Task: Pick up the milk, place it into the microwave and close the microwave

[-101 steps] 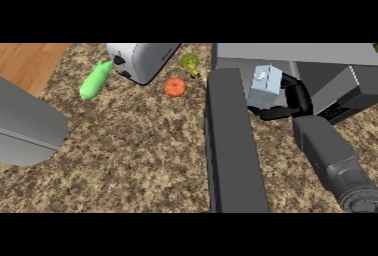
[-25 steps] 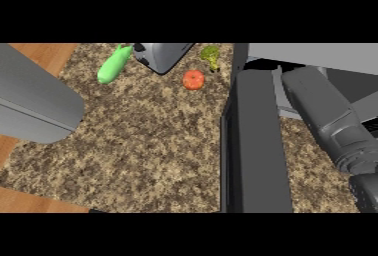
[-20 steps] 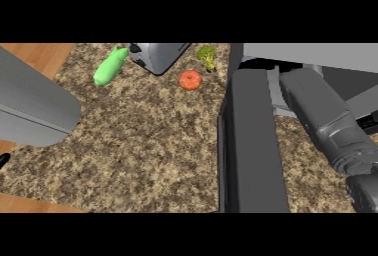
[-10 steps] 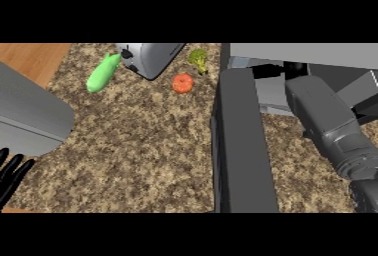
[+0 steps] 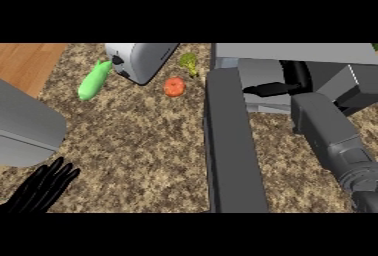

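Observation:
The microwave [image 5: 295,52] stands at the upper right, its dark door [image 5: 232,150] swung open toward me. My right forearm runs from the lower right into the opening. My right hand [image 5: 294,77] is inside, fingers pointing away and thumb [image 5: 267,90] stretched left, holding nothing I can see. Pale surfaces lie beside the thumb, but I cannot pick out the milk among them. My left hand [image 5: 40,187] shows at the lower left edge, fingers straight, over the speckled counter [image 5: 140,145].
A toaster [image 5: 140,60] stands at the back with a green cucumber [image 5: 94,80] to its left. An orange tomato [image 5: 174,86] and a yellow-green head of broccoli [image 5: 189,61] lie near the door's far end. A large grey block [image 5: 26,125] fills the left edge.
Five seconds ago my right hand held the milk at the microwave's opening; now it holds nothing. My left hand has risen further into view at the lower left.

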Controlling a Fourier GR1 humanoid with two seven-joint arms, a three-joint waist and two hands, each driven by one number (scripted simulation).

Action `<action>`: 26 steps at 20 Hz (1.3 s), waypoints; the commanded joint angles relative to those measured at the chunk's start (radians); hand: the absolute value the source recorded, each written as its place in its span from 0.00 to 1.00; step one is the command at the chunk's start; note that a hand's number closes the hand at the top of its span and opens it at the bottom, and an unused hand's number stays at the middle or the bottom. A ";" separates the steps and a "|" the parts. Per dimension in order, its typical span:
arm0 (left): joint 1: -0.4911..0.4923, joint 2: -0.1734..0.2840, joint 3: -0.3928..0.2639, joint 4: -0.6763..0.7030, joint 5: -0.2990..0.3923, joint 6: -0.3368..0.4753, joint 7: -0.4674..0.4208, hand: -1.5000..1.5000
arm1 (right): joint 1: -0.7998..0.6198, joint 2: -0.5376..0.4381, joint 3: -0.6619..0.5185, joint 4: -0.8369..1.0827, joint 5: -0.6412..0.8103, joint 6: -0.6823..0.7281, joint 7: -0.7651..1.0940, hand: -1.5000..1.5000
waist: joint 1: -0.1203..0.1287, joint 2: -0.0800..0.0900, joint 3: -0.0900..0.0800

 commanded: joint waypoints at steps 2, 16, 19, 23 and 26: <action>-0.011 -0.029 -0.103 0.007 -0.105 -0.033 0.027 0.00 | 0.087 0.039 -0.032 -0.003 -0.041 0.177 -0.066 0.00 | -0.025 -0.010 0.000; -0.164 -0.065 -0.140 0.275 -0.432 -0.004 -0.219 1.00 | 0.445 0.178 0.051 -0.146 -0.020 0.230 -0.179 0.00 | -0.095 -0.042 -0.006; -0.209 -0.069 -0.235 0.291 -0.474 0.093 -0.209 1.00 | 0.533 0.101 0.068 -0.200 -0.016 0.289 -0.173 0.00 | -0.116 -0.047 -0.007; -0.246 -0.069 -0.263 0.369 -0.534 0.132 -0.233 1.00 | 0.711 0.097 0.090 -0.307 -0.019 0.289 -0.233 0.00 | -0.120 -0.044 -0.007; -0.275 -0.069 -0.327 0.423 -0.635 0.190 -0.279 1.00 | 0.776 0.076 0.073 -0.429 -0.066 0.299 -0.180 0.00 | -0.113 -0.043 -0.007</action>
